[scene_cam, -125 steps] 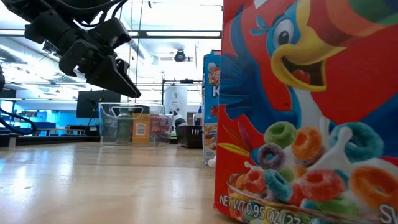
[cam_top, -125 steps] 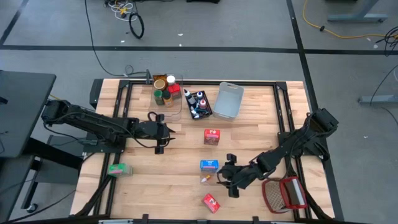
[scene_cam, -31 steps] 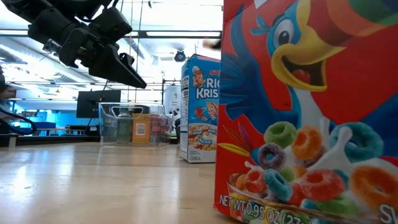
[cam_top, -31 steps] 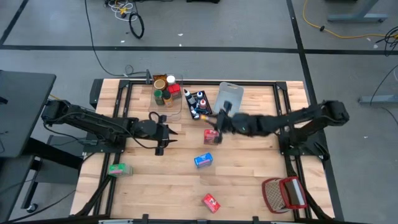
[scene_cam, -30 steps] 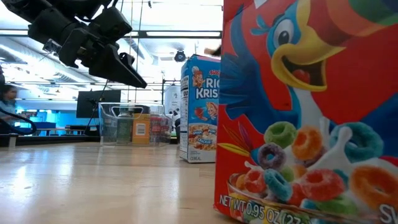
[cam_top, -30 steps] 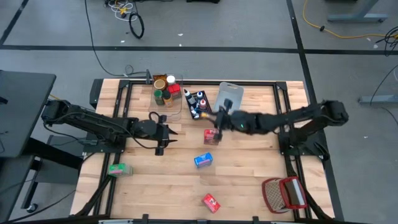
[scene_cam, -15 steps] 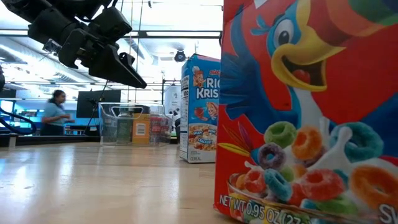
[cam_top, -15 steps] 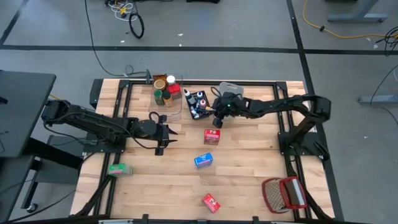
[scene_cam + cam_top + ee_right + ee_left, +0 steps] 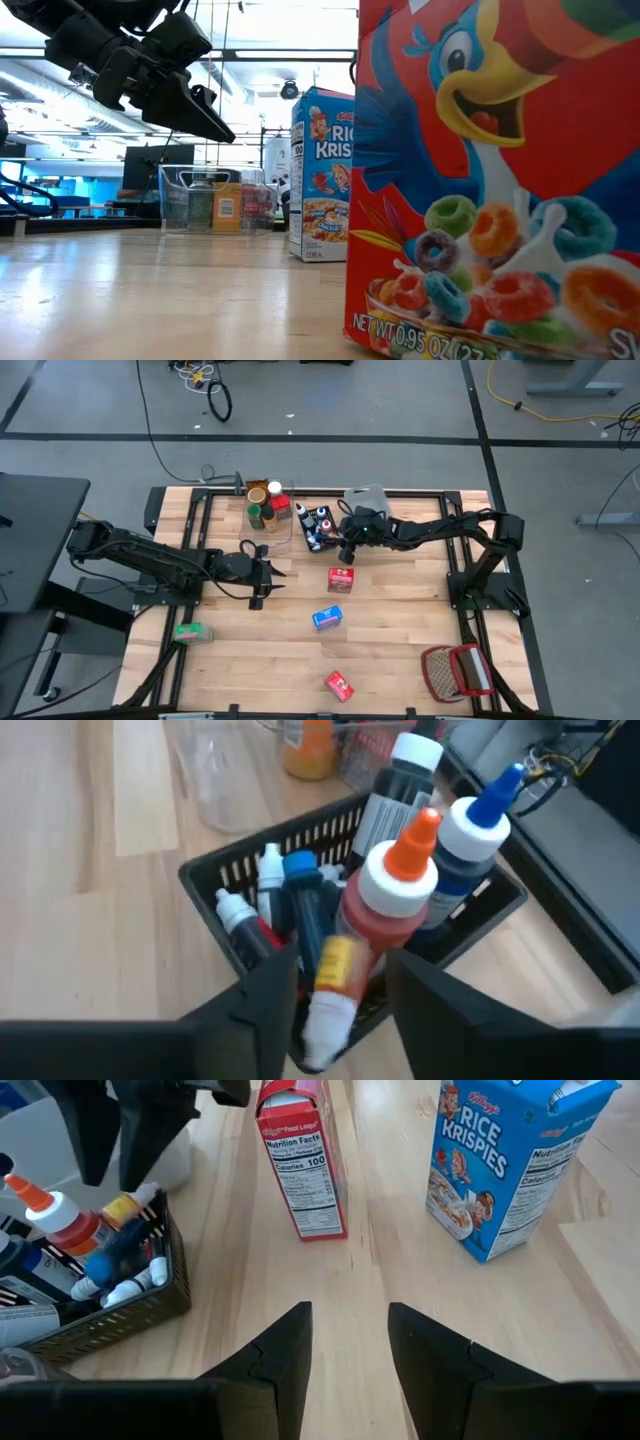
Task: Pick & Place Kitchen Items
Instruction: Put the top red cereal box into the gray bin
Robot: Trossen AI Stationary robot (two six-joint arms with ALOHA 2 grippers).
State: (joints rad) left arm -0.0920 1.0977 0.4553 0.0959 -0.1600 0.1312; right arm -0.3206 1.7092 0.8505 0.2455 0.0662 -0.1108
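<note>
From the high view, the right gripper (image 9: 345, 546) hangs over the black mesh bin (image 9: 331, 536) at upper centre, while the left gripper (image 9: 266, 576) waits left of centre above bare wood. On the table lie a red box (image 9: 341, 579), a blue cereal box (image 9: 327, 618), another red box (image 9: 339, 685) low down and a green box (image 9: 190, 631) at lower left.

Low view: the big red cereal box (image 9: 500, 180) fills the right half (it blocks nearly everything behind it), with the blue box just left of it.

Left wrist view: dark fingers (image 9: 285, 1355) parted, nothing between them.

Right wrist view: fingers (image 9: 265, 995) spread around a small yellow-and-white tube (image 9: 330, 990), which tilts over the bin's near rim among the bottles, including a red-filled, orange-capped bottle (image 9: 395, 895). Whether the pads actually touch it, I cannot tell. My call: release low and inside the rim, or it tips out onto the wood.
</note>
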